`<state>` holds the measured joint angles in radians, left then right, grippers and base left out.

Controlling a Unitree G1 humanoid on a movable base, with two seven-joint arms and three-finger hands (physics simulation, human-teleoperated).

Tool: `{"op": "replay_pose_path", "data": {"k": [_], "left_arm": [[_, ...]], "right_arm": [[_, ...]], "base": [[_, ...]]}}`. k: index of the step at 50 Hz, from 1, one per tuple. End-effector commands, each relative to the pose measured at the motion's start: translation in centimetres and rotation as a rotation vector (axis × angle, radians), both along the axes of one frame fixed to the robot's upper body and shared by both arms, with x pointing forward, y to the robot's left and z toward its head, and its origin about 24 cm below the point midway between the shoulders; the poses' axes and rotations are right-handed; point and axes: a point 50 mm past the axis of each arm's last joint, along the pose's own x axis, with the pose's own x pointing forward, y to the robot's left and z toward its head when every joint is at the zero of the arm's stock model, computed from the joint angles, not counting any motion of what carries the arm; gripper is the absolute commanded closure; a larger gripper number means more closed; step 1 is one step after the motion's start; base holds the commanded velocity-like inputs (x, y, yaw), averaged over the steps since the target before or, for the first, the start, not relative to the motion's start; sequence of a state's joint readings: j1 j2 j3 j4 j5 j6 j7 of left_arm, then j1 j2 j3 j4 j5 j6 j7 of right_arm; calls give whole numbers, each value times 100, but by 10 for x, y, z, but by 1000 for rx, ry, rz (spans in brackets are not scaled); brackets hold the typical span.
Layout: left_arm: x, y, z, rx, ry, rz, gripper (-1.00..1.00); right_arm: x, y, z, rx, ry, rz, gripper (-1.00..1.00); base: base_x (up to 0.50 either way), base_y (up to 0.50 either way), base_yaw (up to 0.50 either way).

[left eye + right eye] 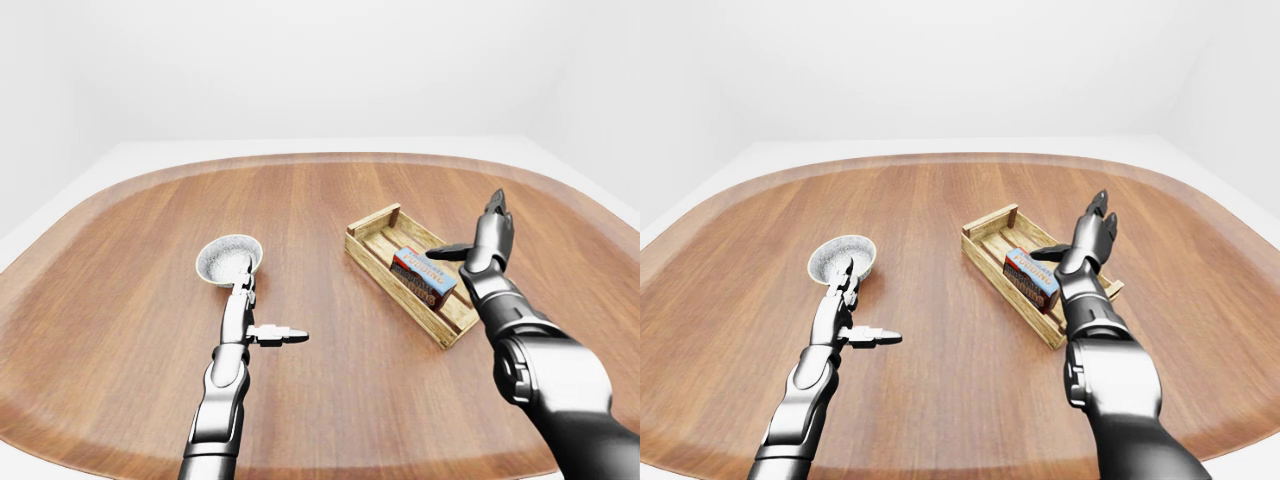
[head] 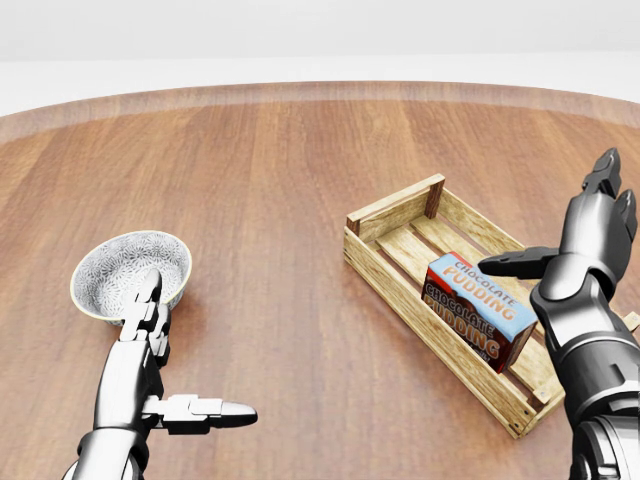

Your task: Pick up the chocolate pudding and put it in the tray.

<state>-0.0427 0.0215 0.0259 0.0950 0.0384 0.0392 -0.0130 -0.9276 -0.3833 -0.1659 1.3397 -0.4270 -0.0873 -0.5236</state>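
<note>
The chocolate pudding box (image 2: 477,308), blue and brown with white lettering, lies inside the wooden slatted tray (image 2: 395,212) at the right of the head view, leaning on its near wall. My right hand (image 2: 570,245) is open just right of the box, thumb reaching over its top edge and fingers pointing up, not closed on it. My left hand (image 2: 175,360) is open and empty at lower left, thumb sticking out to the right.
A white patterned bowl (image 2: 120,268) stands on the wooden table (image 2: 280,180) just above my left hand. The table's straight far edge shows in the eye views (image 1: 100,200).
</note>
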Motion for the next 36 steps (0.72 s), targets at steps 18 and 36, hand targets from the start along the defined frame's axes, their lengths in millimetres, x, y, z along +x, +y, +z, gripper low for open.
{"op": "replay_pose_path", "data": {"k": [18,36], "left_arm": [[0,0,-1,-8,-2,-3,-100],[0,0,1,-8,-2,-2,-100]], "right_arm": [[11,-8,37,79,-126,-15,-100],[17,-8,57,109,-185,20,-100]], "base": [[0,0,0],[0,0,0]]}}
